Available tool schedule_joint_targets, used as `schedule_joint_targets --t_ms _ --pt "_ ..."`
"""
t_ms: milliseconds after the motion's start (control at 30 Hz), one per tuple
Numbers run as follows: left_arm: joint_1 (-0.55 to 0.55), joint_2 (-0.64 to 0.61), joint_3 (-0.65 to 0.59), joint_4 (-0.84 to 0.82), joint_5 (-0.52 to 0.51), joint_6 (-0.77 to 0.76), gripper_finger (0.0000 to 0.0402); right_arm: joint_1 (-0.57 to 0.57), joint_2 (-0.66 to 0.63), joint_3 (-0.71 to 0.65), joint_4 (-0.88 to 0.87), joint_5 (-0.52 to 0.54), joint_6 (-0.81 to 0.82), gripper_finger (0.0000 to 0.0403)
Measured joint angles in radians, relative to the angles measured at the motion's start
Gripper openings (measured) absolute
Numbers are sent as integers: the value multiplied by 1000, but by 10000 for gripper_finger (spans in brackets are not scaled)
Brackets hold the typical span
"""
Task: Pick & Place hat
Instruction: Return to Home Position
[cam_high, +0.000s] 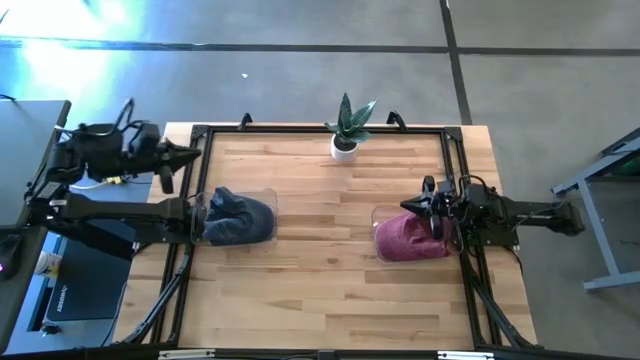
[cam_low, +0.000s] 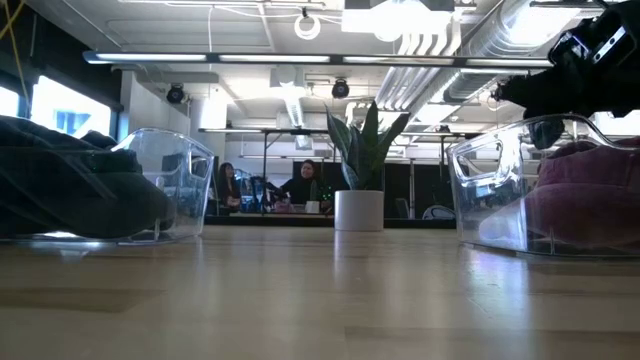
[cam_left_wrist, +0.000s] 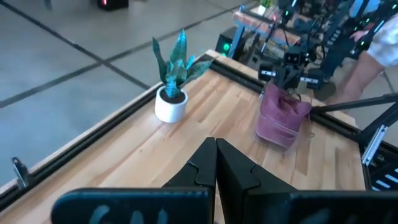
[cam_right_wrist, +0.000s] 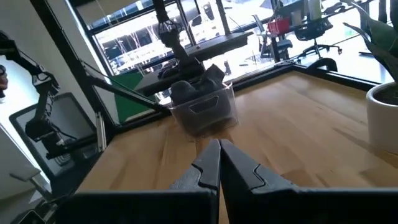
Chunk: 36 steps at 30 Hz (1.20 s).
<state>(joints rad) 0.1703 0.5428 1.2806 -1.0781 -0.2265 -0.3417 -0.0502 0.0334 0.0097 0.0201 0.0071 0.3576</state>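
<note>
A dark blue-grey hat (cam_high: 240, 218) fills a clear bin (cam_high: 268, 196) on the table's left part; it also shows in the low view (cam_low: 70, 190) and the right wrist view (cam_right_wrist: 193, 90). A maroon hat (cam_high: 412, 240) lies in a second clear bin (cam_low: 480, 190) on the right part, and is also seen in the left wrist view (cam_left_wrist: 283, 109). My left gripper (cam_high: 196, 153) hangs shut over the table's far-left corner, away from both bins. My right gripper (cam_high: 405, 207) is shut and hovers just above the far side of the maroon hat's bin (cam_left_wrist: 292, 68).
A white pot with a green plant (cam_high: 346, 132) stands at the middle of the far edge. Black frame rails (cam_high: 455, 170) run along the table's sides. Bare wood lies between the two bins. People (cam_low: 305, 185) sit in the room beyond the table.
</note>
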Motion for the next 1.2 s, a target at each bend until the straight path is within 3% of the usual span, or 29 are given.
schedule_joint_targets --t_ms 200,500,667,1033,1200 --pt "0 -150 -152 93 12 32 0 0 15 0 1 2 1 0" --pt "0 -430 -697 602 54 69 0 0 15 0 1 3 1 0" --pt "0 -515 -903 776 83 60 0 0 15 0 1 3 0 0" --pt "0 -536 -1062 881 150 143 0 0 16 0 2 3 0 0" --pt "0 -536 -1140 982 233 140 0 0 16 0 3 2 0 0"
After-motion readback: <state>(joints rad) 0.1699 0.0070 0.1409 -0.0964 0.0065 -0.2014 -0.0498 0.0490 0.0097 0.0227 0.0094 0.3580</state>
